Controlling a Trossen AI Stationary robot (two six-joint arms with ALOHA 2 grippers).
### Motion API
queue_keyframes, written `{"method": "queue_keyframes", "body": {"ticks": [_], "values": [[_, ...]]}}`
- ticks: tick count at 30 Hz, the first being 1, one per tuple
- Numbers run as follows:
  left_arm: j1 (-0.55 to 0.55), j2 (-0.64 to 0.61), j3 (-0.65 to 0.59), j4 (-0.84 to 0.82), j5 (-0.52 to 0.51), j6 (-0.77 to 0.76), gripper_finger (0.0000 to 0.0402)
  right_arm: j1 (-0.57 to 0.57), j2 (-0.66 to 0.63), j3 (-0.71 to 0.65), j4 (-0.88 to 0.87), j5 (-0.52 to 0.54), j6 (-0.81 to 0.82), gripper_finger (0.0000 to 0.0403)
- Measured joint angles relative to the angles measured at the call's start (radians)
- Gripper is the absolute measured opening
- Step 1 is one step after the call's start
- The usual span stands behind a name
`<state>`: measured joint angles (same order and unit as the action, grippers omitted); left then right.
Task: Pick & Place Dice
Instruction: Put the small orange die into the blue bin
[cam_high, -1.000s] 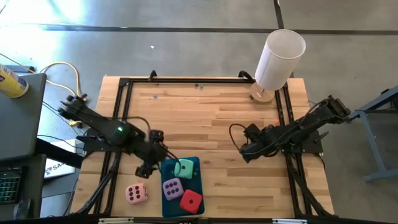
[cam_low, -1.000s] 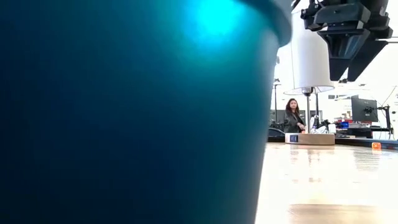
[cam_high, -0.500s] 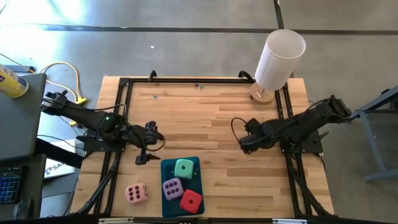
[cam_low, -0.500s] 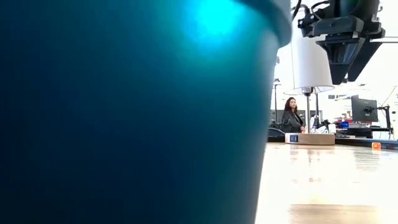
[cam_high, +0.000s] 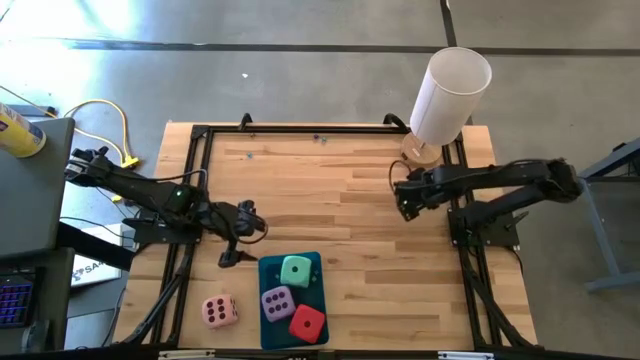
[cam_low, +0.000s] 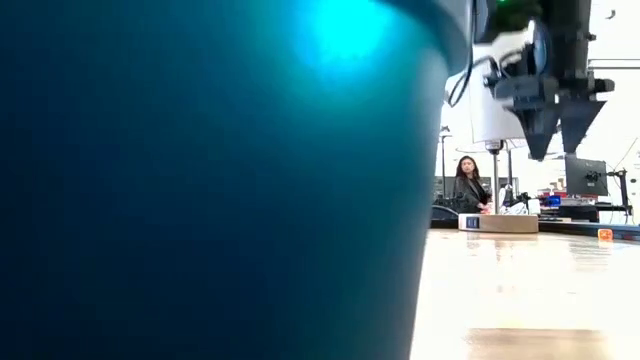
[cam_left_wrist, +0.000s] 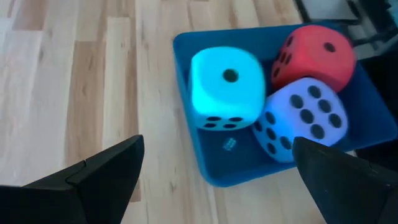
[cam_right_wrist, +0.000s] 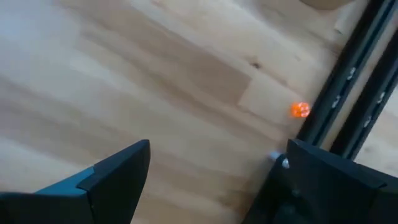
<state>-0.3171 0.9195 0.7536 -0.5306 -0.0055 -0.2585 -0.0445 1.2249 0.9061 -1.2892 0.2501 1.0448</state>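
3 dice sit in the tray (cam_high: 268, 305); the pink die (cam_high: 219, 311) remains outside. Left gripper (cam_high: 240, 221), fingers spread and empty, must reach it; right gripper (cam_high: 403, 196) is moving, released.

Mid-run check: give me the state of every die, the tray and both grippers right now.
Green die: in the tray, one pip up.
Purple die: in the tray.
Red die: in the tray.
Pink die: on the table, outside the tray.
Teal tray: flat on the table, holding three dice.
Left gripper: open, empty, beside the tray.
Right gripper: open, empty, over bare table.
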Motion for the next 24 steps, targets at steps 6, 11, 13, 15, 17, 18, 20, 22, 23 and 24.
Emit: {"method": "queue_keyframes", "body": {"ticks": [6,11,13,15,17,18,20,22,23,24], "values": [[0.000,0.000,0.000,0.026,0.004,0.015,0.0400,-0.102,-0.054,-0.157,0.133,-0.005,-0.069,0.0366],[0.000,0.000,0.000,0.033,0.004,0.019,0.0400,-0.159,-0.048,-0.225,0.191,0.032,-0.157,0.0366],[0.000,0.000,0.000,0.033,0.004,0.019,0.0400,-0.159,-0.040,-0.243,0.210,0.034,-0.157,0.0366],[0.000,0.000,0.000,0.033,0.004,0.019,0.0400,-0.159,-0.039,-0.255,0.214,0.044,-0.179,0.0366],[0.000,0.000,0.000,0.033,0.004,0.019,0.0400,-0.162,-0.040,-0.267,0.213,0.056,-0.181,0.0366],[0.000,0.000,0.000,0.032,0.004,0.019,0.0400,-0.167,-0.039,-0.271,0.212,0.063,-0.172,0.0366],[0.000,0.000,0.000,0.032,0.004,0.019,0.0400,-0.186,-0.039,-0.273,0.209,0.063,-0.139,0.0366],[0.000,0.000,0.000,0.032,0.004,0.019,0.0400,-0.209,-0.039,-0.276,0.207,0.063,-0.106,0.0366],[0.000,0.000,0.000,0.032,0.004,0.019,0.0400,-0.222,-0.039,-0.277,0.206,0.062,-0.101,0.0366],[0.000,0.000,0.000,0.032,0.004,0.019,0.0400,-0.236,-0.039,-0.280,0.208,0.061,-0.099,0.0366]]}}
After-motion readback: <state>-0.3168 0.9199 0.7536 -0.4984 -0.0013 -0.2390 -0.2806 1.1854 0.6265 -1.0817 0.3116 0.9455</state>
